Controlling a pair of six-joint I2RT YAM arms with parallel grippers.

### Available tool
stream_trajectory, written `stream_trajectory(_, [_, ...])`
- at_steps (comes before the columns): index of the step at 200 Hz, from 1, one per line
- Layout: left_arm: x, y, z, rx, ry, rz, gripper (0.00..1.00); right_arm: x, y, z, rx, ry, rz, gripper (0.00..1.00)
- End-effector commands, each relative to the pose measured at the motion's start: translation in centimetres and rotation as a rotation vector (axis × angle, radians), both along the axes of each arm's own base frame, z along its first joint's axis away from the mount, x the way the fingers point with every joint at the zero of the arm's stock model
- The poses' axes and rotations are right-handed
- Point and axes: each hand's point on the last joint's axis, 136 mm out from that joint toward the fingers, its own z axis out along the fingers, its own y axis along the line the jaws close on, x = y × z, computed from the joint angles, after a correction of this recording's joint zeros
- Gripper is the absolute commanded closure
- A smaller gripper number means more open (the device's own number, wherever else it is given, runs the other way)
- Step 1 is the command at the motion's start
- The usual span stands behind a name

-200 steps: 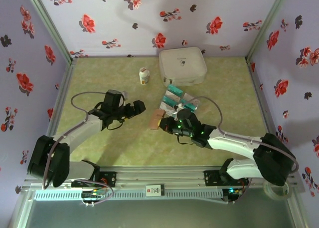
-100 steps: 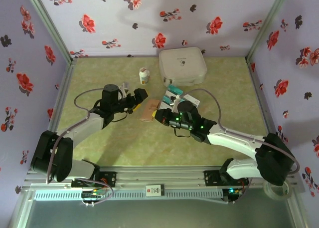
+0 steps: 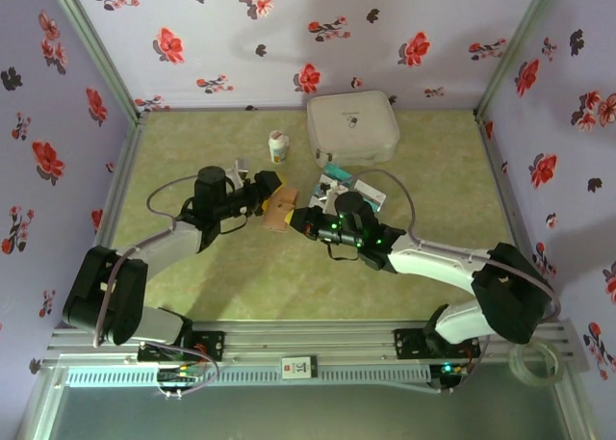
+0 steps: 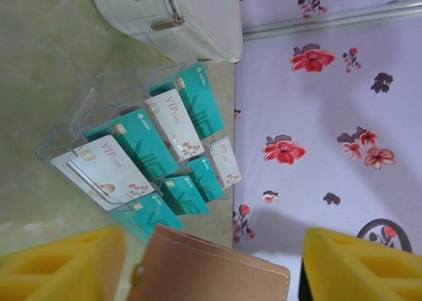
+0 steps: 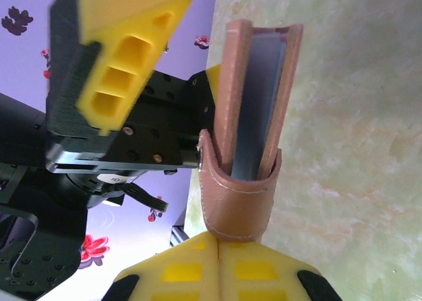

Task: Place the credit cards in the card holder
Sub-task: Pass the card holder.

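Card holder (image 3: 279, 210) carried over to your left arm.
Your right gripper (image 3: 303, 219), clamped on one end, has brought it between your left gripper's (image 3: 270, 192) wide-open, empty fingers; the credit cards (image 4: 151, 149) wait in their clear tray (image 4: 69, 133).

Lower edge crops the card holder (image 4: 208, 274).
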Motion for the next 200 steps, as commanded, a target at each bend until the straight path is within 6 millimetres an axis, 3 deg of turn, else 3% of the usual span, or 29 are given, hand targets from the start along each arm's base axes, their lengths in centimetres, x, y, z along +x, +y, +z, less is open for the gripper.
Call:
stream_trajectory(1, [-0.4,-0.4,1.6,-0.050,-0.054,-0.031,0.37,0.7,-0.1,0.3,0.015,-0.012,-0.020,1.00])
stream_trajectory(43, [-0.3,-0.3,1.8,-0.053,-0.063,-0.030,0.52,1.1,-0.8,-0.9,0.004,0.007,-0.043,1.00])
stream_trajectory(116, [-0.5,-0.3,0.7,-0.043,-0.045,-0.032,0.74,1.5,-0.5,-1.2,0.014,0.017,-0.043,1.00])
stream_trajectory(175, [-0.7,-0.2,-0.3,-0.019,-0.054,-0.042,1.00,1.7,-0.6,-1.4,0.002,0.017,-0.044,1.00])
stream_trajectory(187, [-0.6,-0.1,-0.5,-0.009,-0.055,-0.040,1.00,1.7,-1.0,-1.7,-0.022,0.018,-0.049,0.88])
stream_trajectory(200, [-0.5,0.1,-0.6,-0.003,-0.063,-0.037,1.00,1.6,-1.6,-2.2,-0.061,0.017,-0.056,0.68])
